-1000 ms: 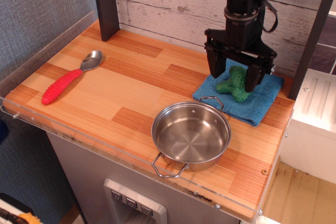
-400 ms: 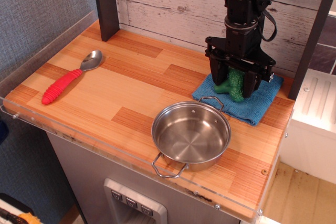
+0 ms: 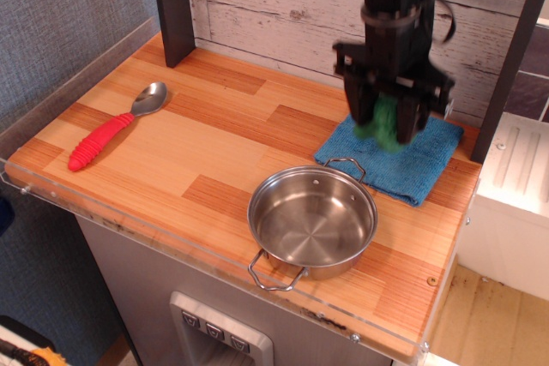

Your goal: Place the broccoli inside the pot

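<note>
The green broccoli (image 3: 383, 123) is held between the fingers of my black gripper (image 3: 385, 128), which is shut on it and lifted a little above the blue cloth (image 3: 429, 165) at the back right. The arm and broccoli are blurred by motion. The shiny steel pot (image 3: 312, 219) with two wire loop handles sits empty on the wooden counter, in front of and to the left of the cloth, below the gripper.
A spoon with a red handle (image 3: 103, 139) lies at the far left of the counter. A dark post (image 3: 174, 6) stands at the back left and a white plank wall (image 3: 274, 6) runs behind. The counter's front edge has a clear plastic lip (image 3: 171, 242).
The gripper came down around the broccoli on the cloth, closed on it, and has now lifted it off the cloth. The pot and spoon have not moved.
</note>
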Action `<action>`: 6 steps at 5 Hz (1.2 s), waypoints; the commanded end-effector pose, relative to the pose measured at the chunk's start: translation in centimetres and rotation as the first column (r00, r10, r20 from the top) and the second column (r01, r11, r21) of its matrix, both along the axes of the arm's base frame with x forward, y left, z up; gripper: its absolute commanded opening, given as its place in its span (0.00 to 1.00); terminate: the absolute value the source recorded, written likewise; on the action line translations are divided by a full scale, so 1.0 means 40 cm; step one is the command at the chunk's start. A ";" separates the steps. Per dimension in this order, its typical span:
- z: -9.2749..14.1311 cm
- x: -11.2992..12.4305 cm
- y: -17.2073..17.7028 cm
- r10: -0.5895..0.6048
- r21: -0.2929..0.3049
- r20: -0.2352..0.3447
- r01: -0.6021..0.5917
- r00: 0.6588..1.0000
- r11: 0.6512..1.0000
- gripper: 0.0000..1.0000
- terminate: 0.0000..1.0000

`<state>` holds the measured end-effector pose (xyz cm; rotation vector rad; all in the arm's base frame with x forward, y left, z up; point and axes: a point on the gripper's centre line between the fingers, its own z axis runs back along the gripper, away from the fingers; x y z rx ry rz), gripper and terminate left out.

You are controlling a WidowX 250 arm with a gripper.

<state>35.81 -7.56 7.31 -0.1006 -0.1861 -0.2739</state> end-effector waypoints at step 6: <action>0.009 -0.260 0.056 -0.092 0.033 -0.010 0.092 0.996 0.995 1.00 0.00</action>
